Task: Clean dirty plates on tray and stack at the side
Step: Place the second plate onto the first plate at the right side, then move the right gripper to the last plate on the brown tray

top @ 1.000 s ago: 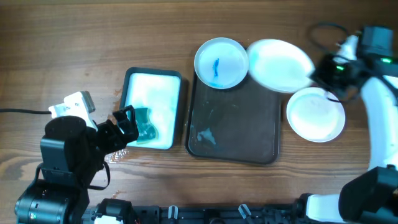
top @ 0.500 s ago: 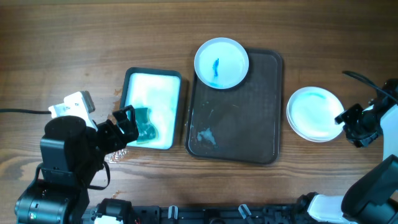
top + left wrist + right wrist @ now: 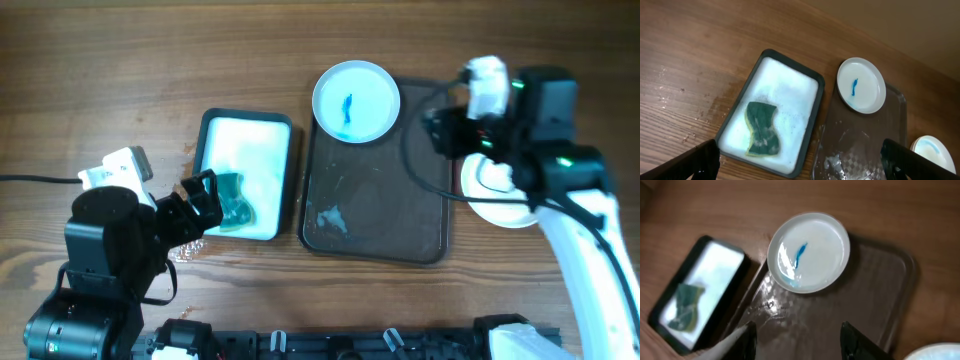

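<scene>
Spanning the overhead frame, a brown wooden tabletop [image 3: 100,60] carries the dark tray [image 3: 390,200] at centre. A blue-smeared plate [image 3: 356,100] overlaps its upper left corner, and a white plate [image 3: 495,207] lies off it at right, partly hidden. Left wrist view: a green sponge [image 3: 761,128] in a foamy white tray [image 3: 790,85], left jaws apart, empty. Right wrist view: right jaws apart over the wet tray.

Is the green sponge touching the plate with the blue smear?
Apart. The left wrist view shows the sponge in its white tray, well clear of the plate.
</scene>
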Available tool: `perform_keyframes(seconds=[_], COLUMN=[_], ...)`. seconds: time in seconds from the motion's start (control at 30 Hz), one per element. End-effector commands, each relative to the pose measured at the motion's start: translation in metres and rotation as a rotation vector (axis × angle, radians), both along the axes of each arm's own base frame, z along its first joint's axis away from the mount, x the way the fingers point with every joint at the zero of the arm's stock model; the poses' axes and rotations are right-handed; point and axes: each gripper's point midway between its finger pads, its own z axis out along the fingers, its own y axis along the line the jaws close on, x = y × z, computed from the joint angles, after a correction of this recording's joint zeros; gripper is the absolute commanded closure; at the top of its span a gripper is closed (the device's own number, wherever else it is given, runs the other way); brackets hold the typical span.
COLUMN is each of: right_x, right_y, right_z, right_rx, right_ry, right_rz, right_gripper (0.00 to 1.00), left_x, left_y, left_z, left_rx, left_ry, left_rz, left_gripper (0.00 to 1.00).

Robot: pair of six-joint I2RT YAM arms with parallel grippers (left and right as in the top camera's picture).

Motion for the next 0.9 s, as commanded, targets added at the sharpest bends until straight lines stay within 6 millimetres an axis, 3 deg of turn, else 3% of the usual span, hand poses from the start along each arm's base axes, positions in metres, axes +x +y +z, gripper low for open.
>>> perform_keyframes(seconds=[0.0,0.17,0.3,0.37,0.4,0.47,0.57,0.63,0.73,0.8,0.87], right_x=[0.046,0.101,0.112,0.110,0.109,0.107,0.099,0.079,0.038,0.004,-0.032], right_y=[0.005,0.021,0.014,0.013,0.014,0.014,0.010,-0.005,-0.019,-0.026,-0.031], right_z=[-0.063,-0.156,-0.211,-0.220,-0.217,-0.199,-0.148,-0.100,-0.061,-0.056,-0.076], right_rx=[-0.095,-0.062,-0.096,-0.093,-0.082,-0.078,-0.066,-0.061,-0.058,-0.065,-0.093], right_ry=[0.048,0.152,0.217,0.242,0.242,0.230,0.181,0.161,0.191,0.272,0.411], right_rz=[-0.106,-0.156,-0.213,-0.221,-0.221,-0.222,-0.237,-0.319,-0.386,-0.414,-0.440], right_gripper=[0.48,0.46,0.44,0.82,0.96,0.96,0.96,0.96,0.96,0.96,0.96], left_x=[0.000,0.000,0.000,0.000,0.000,0.000,0.000,0.000,0.000,0.000,0.000], left_y=[0.000,0.000,0.000,0.000,0.000,0.000,0.000,0.000,0.000,0.000,0.000], left_z=[0.004,0.004,0.004,0.004,0.004,0.004,0.004,0.004,0.004,0.004,0.004], left_rx=[-0.001,-0.001,-0.001,-0.001,-0.001,-0.001,-0.001,-0.001,-0.001,-0.001,-0.001], left_ry=[-0.011,-0.011,-0.011,-0.011,-0.011,-0.011,-0.011,-0.011,-0.011,-0.011,-0.011], left_rz=[0.001,0.001,0.001,0.001,0.000,0.001,0.001,0.001,0.001,0.001,0.001], left_gripper=[0.00,0.00,0.00,0.00,0.00,0.00,0.00,0.00,0.00,0.00,0.00])
